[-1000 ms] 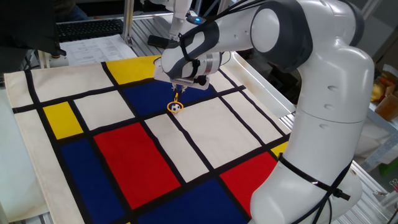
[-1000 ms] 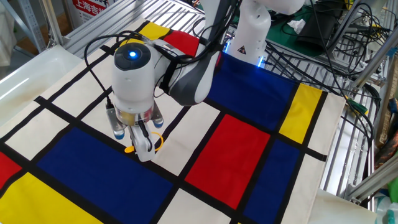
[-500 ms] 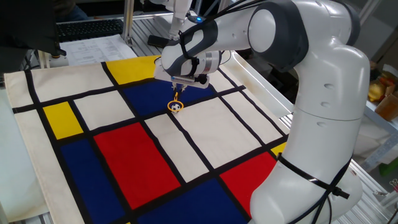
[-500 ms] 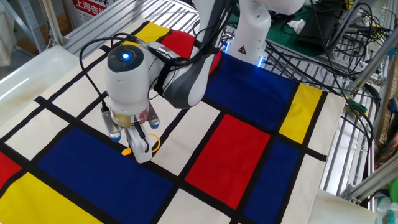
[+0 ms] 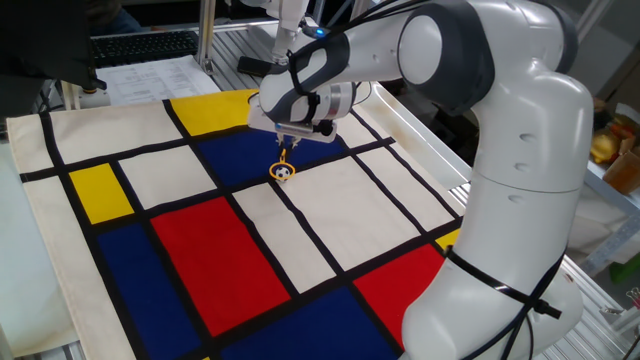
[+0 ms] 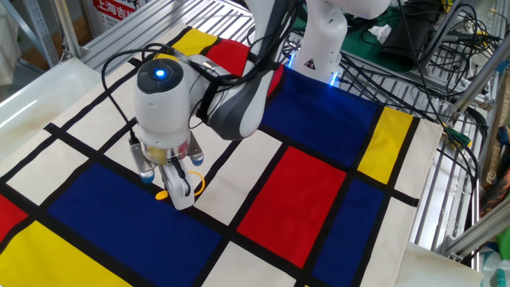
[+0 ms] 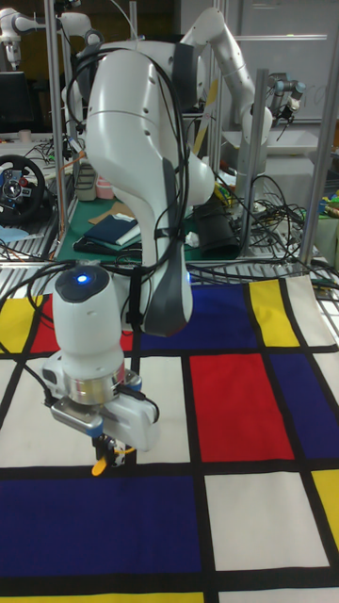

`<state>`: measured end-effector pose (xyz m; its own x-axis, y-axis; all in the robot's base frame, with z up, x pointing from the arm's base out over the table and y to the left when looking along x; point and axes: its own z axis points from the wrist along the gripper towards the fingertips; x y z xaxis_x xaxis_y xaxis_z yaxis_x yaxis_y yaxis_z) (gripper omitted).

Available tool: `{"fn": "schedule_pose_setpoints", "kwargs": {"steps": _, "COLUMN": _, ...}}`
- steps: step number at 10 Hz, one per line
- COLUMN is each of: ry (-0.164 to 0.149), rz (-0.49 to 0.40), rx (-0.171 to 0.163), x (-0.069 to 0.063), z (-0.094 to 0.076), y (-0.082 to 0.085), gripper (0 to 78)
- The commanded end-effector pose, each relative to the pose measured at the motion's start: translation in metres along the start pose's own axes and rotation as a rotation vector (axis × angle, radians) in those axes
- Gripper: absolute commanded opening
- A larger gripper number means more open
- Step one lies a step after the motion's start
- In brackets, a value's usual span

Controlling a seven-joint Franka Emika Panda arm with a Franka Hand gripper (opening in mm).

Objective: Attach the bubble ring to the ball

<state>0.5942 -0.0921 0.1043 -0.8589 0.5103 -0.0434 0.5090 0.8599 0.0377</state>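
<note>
The thin orange-yellow plastic bubble ring (image 5: 283, 170) lies around the tiny black-and-white ball (image 5: 284, 173) on the patchwork cloth (image 5: 200, 250). At its twelve o'clock the two-finger gripper (image 5: 285, 150) pinches the ring's handle. Lifting crookedly could drag the ring off the ball.

Two opposed high side views — one low frontal — shared cloth (image 5: 330, 215)

arm (image 6: 239, 96): shifted slightly left over 1.0 s | pincer (image 6: 177, 185): moved along, apparently lower | last 0.5 s: unchanged
</note>
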Motion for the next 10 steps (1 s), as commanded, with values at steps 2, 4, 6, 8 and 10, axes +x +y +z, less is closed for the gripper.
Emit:
{"fn": "schedule_pose_setpoints", "kwargs": {"steps": 2, "ry": 0.003, "rz": -0.020, "rx": -0.015, "x": -0.009, "z": 0.003, "y": -0.002, "gripper": 1.2}}
{"fn": "schedule_pose_setpoints", "kwargs": {"steps": 4, "ry": 0.004, "rz": -0.031, "rx": -0.017, "x": -0.011, "z": 0.006, "y": -0.004, "gripper": 1.2}}
{"fn": "schedule_pose_setpoints", "kwargs": {"steps": 6, "ry": 0.006, "rz": -0.047, "rx": -0.020, "x": -0.012, "z": 0.010, "y": -0.005, "gripper": 1.2}}
{"fn": "schedule_pose_setpoints", "kwargs": {"steps": 8, "ry": 0.014, "rz": -0.053, "rx": -0.031, "x": -0.013, "z": 0.013, "y": -0.005, "gripper": 1.2}}
{"fn": "schedule_pose_setpoints", "kwargs": {"steps": 10, "ry": 0.016, "rz": -0.060, "rx": -0.033, "x": -0.013, "z": 0.018, "y": -0.004, "gripper": 1.2}}
